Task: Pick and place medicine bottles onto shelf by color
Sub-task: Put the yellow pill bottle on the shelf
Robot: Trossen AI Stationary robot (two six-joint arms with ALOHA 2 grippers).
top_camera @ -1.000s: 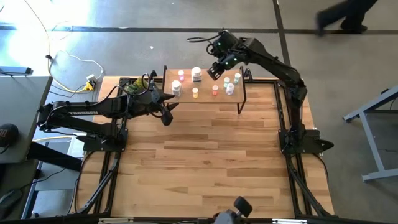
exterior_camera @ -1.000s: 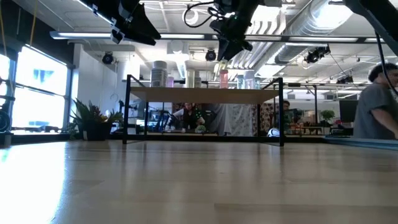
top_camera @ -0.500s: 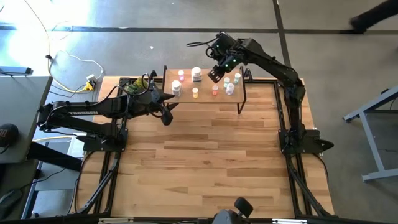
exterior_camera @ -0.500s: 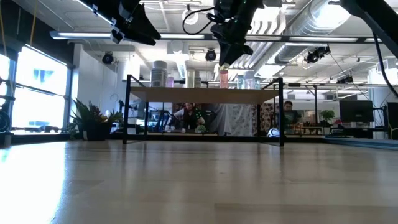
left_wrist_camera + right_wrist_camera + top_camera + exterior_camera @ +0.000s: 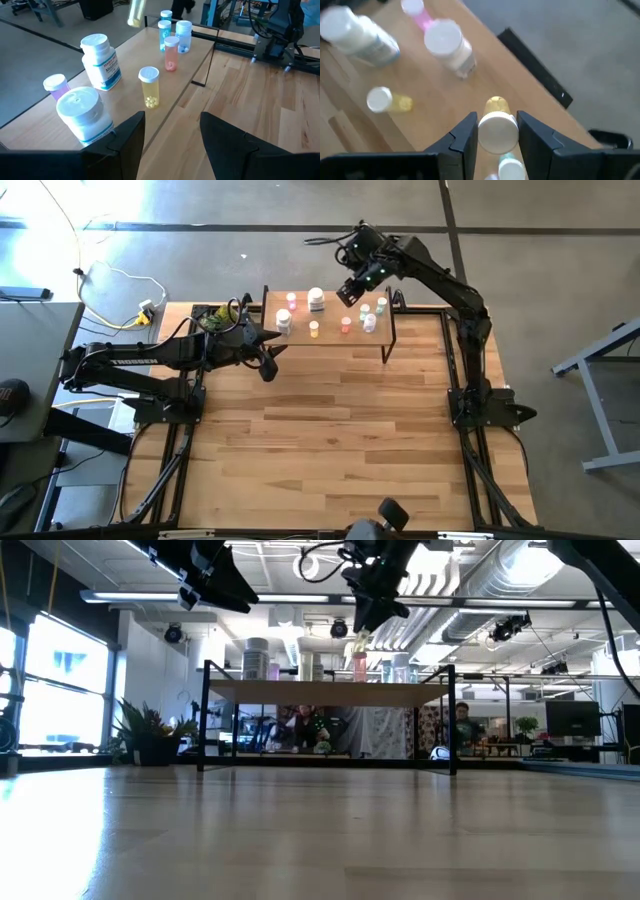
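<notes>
R hand (image 5: 347, 293) (gripping yellow bottle (image 5: 496, 128)) rose off shelf (image 5: 330, 338); L hand (image 5: 170, 135) half-open, unmoved.

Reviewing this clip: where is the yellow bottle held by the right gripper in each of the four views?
High view: hidden under the right gripper, above the shelf.
Low view: yellow bottle hangs from the gripper above the shelf.
Left wrist view: blurred yellow shape in the air over the shelf.
Right wrist view: clamped between the fingers.
Shared landmark: the shelf.

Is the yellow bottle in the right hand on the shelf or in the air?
In the air: the right hand holds the yellow bottle above the shelf.
</notes>
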